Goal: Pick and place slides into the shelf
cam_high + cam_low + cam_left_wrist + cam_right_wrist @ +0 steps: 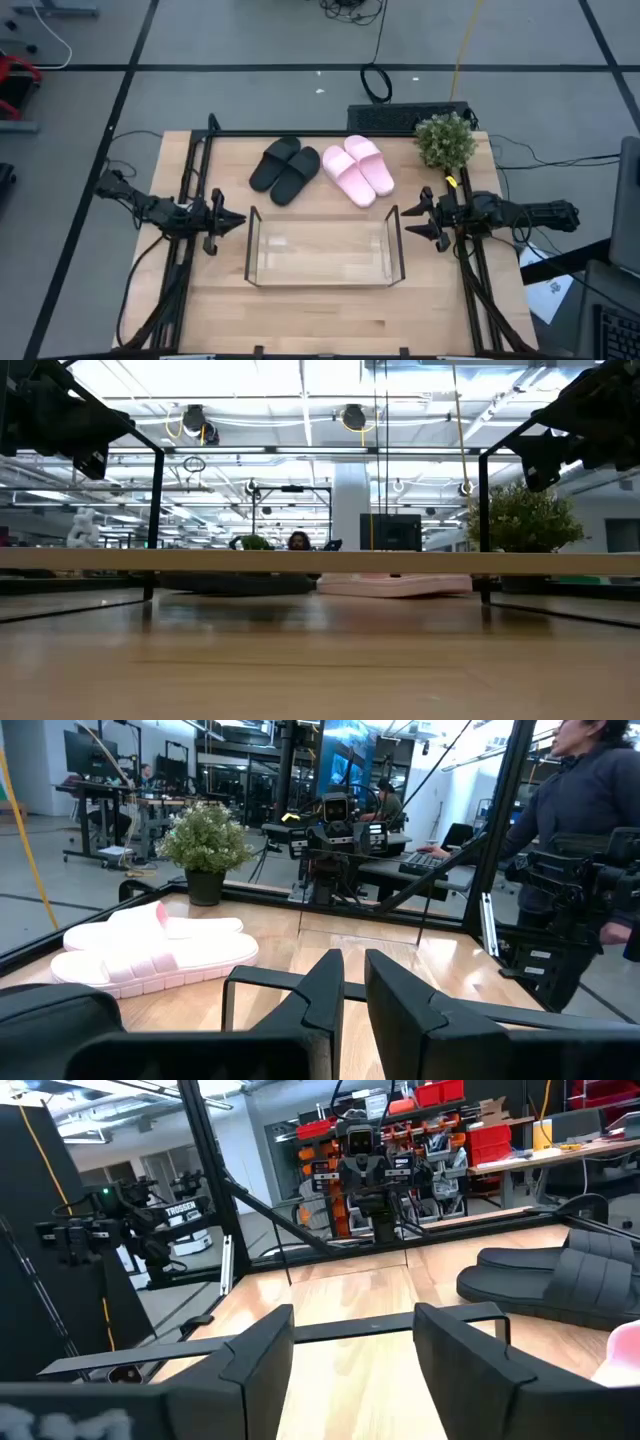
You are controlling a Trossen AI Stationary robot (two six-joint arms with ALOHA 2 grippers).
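The matte black slides (285,168) and the pale pink slides (358,170) lie side by side, soles down, on the far half of the table. The low view shows the black slides (235,582) and the pink slides (395,584) beyond the shelf. The clear shelf (325,247) with dark wire end frames stands on the table's middle and holds nothing. My left gripper (222,222) hovers by the shelf's left end, open by a narrow gap (352,960). My right gripper (420,215) hovers by the shelf's right end, open wider (352,1316).
A potted plant (445,140) stands at the table's far right corner, close to the pink slides. Dark frame rails run along the table's left and right sides. A person (590,790) stands beyond the right edge. Bare wood (325,320) lies in front of the shelf.
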